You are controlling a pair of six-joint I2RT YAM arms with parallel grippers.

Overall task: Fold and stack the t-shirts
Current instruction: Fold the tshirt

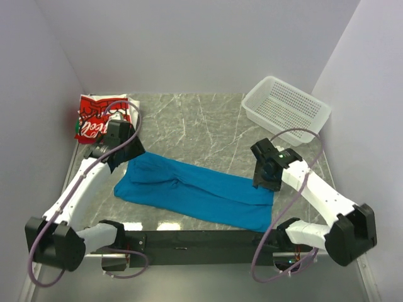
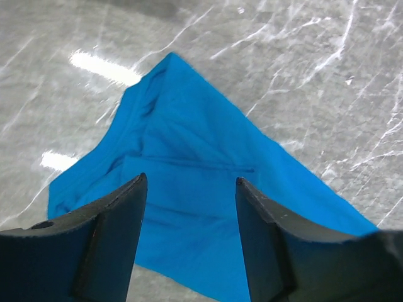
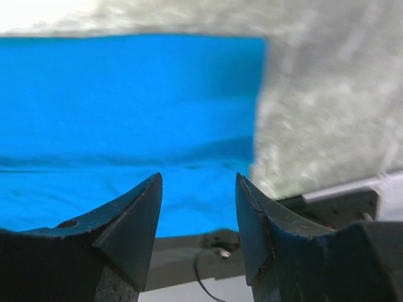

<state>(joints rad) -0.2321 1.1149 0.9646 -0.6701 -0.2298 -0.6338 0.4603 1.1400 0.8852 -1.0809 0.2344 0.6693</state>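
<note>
1. Top view: the red-and-white t-shirt (image 1: 97, 116) is folded and lies in the far left corner. The blue t-shirt (image 1: 195, 192) lies as a long, rumpled band across the front, neither fully folded nor stacked.
2. Left wrist view: left gripper (image 2: 189, 182) — jaws apart, empty, above the blue shirt's pointed end.
3. Right wrist view: right gripper (image 3: 198, 179) — jaws apart, empty, above the shirt's square end.

Two-armed rig: the left arm (image 1: 79, 185) and right arm (image 1: 318, 192) pair white links with bulky black joints on a black base bar (image 1: 189, 242). Lilac-grey cables (image 1: 301, 129) loop off each. The left gripper (image 2: 189, 189) and right gripper (image 3: 198, 182) have black, wedge-shaped fingers (image 2: 113, 239). A green speck on the right wrist is possibly a light.
</note>
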